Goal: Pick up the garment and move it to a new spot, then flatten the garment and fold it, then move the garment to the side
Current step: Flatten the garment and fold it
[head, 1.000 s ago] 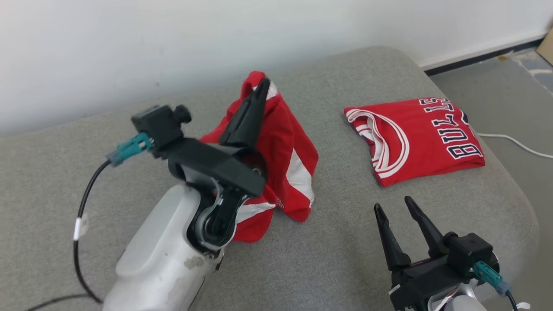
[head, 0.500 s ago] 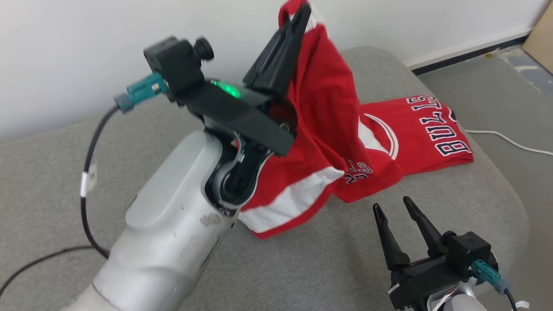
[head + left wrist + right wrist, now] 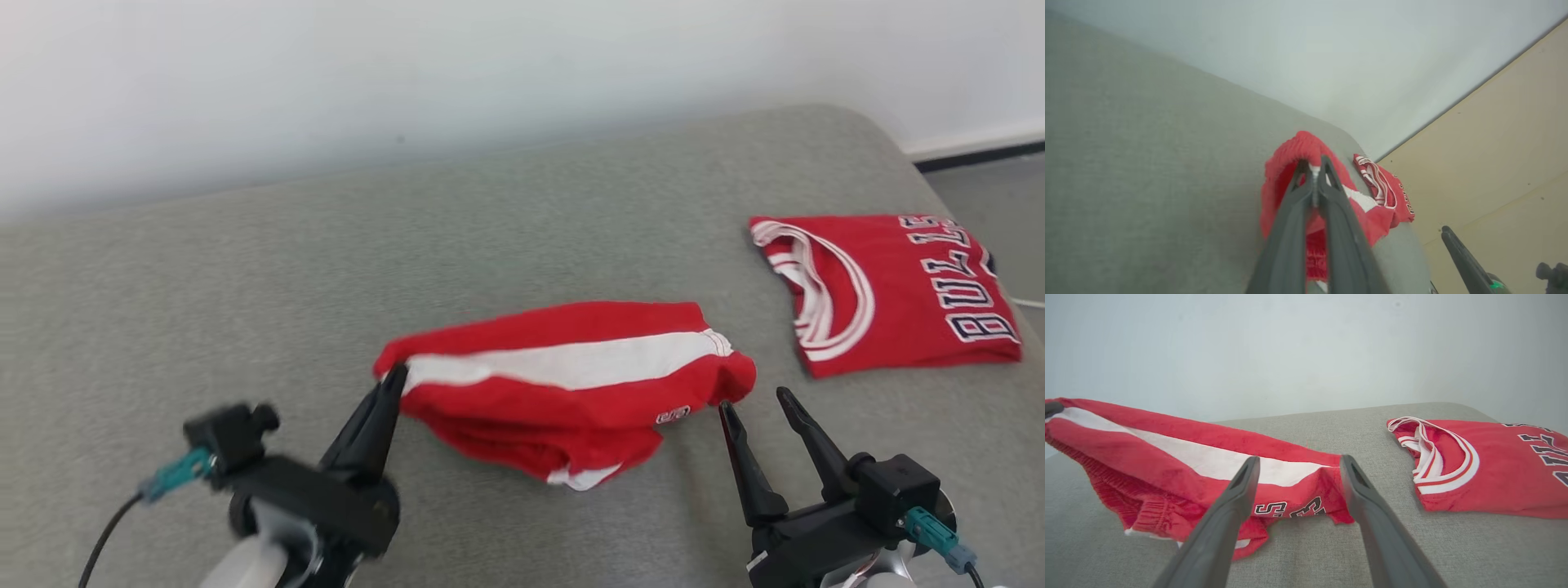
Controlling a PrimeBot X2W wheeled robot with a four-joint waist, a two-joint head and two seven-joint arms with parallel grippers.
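Pinches the nine-o'clock end of the shorts [image 3: 563,384] in the closed left gripper [image 3: 392,385] and holds the right gripper [image 3: 753,402] spread wide just beside their three-o'clock end.

We see a plain, homelike room: a grey upholstered seat [image 3: 522,212] stands against a bare white wall [image 3: 408,73], with dark skirting [image 3: 980,154] and grey floor [image 3: 1004,184] beside it.

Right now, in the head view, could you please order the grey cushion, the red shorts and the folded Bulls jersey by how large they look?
1. grey cushion, by far.
2. red shorts, wider than the jersey, though nearer the camera, so only narrowly.
3. folded Bulls jersey.
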